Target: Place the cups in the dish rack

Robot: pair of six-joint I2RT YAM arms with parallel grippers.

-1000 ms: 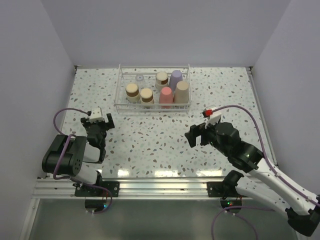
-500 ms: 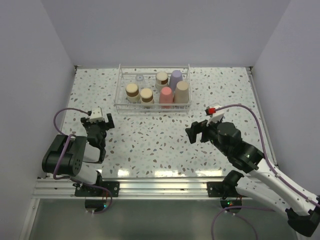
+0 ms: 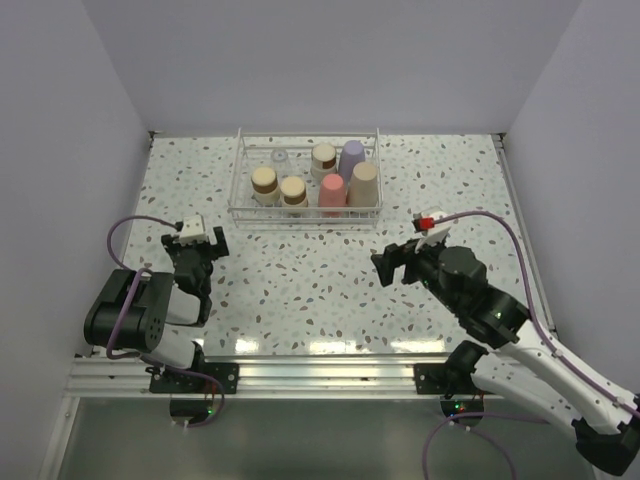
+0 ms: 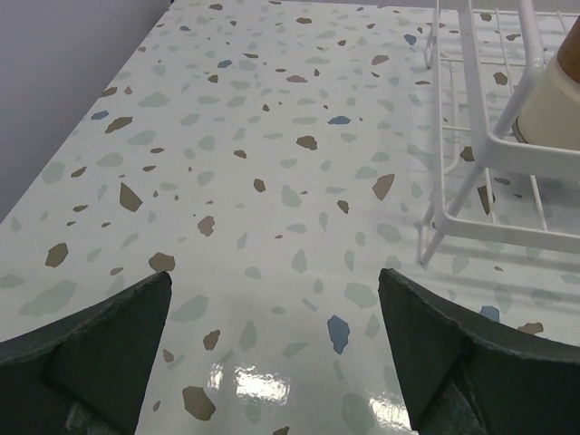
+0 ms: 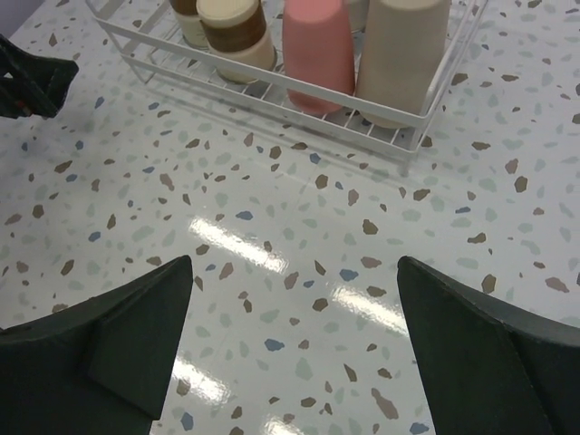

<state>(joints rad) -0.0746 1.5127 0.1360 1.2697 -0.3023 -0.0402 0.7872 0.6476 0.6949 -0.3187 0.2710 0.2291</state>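
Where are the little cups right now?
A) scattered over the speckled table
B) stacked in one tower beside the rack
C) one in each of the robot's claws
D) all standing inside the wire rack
D: all seven cups stand inside the dish rack, while the left gripper and the right gripper are both open and hold nothing.

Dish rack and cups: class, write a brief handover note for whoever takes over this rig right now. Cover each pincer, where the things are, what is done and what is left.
Left pincer: open, empty, low over the table, near its own base.
Right pincer: open, empty, in front of the dish rack, facing it.
Cups: all seven stand inside the dish rack.
Done: loading looks complete.
Left: probably nothing but parking the arms.
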